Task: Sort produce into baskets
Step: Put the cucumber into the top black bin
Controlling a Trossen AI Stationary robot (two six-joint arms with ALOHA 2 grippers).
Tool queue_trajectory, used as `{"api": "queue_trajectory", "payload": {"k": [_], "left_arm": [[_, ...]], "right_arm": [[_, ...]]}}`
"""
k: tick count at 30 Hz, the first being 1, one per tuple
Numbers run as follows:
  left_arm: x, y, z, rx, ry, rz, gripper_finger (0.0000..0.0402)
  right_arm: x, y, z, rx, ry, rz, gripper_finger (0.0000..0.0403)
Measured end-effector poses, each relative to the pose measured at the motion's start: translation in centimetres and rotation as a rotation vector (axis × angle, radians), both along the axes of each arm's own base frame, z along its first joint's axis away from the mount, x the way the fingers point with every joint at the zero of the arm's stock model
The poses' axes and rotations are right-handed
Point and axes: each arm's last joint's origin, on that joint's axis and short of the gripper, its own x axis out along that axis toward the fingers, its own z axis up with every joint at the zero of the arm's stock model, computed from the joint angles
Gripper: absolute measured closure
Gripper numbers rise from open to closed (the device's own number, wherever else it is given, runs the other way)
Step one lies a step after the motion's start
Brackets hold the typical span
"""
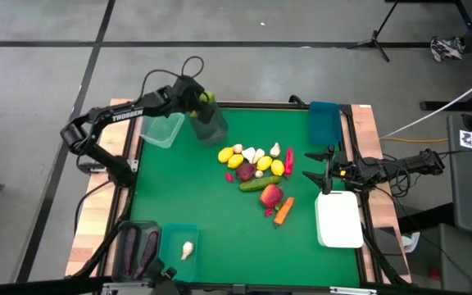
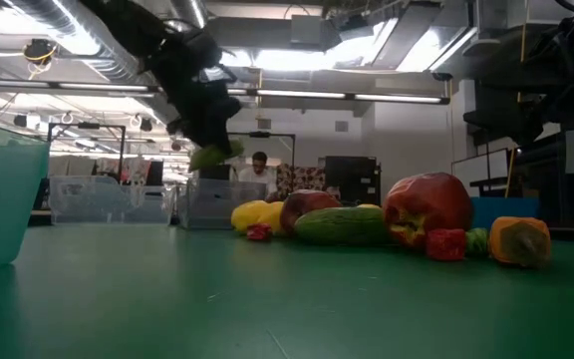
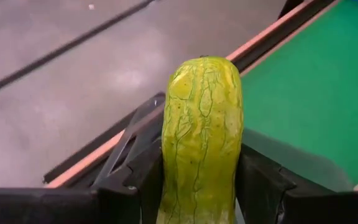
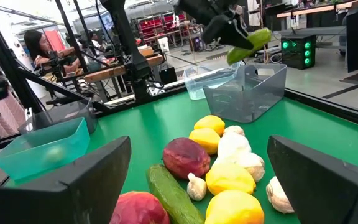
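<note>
From above, my left claw [image 1: 204,100] hangs over the smoky grey translucent plastic tub [image 1: 208,124] at the far side of the green surface [image 1: 220,213]; the light green veined toy cucumber [image 1: 206,98] it holds is mostly hidden by the claw. Just beside that tub stands a clear plastic tub [image 1: 161,129]. The pile of produce [image 1: 258,168] lies in the middle: yellow lemons, white garlic bulbs, a second green cucumber [image 1: 260,183], a red round fruit [image 1: 271,195] and an orange carrot [image 1: 284,211]. My right claw [image 1: 317,168] waits at the right edge with its fingers apart, between the blue tub [image 1: 324,122] and the flat white tray [image 1: 338,218]. At the near edge a teal tub [image 1: 179,245] holds one garlic bulb [image 1: 187,250], and the dark tub beside it holds purple eggplants [image 1: 138,247], partly cut off.

In the low view, the left claw is a dark shape against the lights; only the cucumber's tip shows under it.

In the left wrist view, both dark fingers [image 3: 263,183] press on the bumpy cucumber, whose lower end is cut off.

In the right wrist view, the held cucumber hangs above the grey tub, touching nothing else.
</note>
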Motion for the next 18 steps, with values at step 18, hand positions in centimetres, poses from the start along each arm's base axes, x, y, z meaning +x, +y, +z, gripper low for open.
{"api": "queue_trajectory", "payload": {"k": [18], "left_arm": [[2.1, 2.4, -2.7, -0.104, 0.151, -0.054, 0.0223]], "right_arm": [[0.0, 0.0, 0.0, -0.027, 0.006, -0.004, 0.0027]]}}
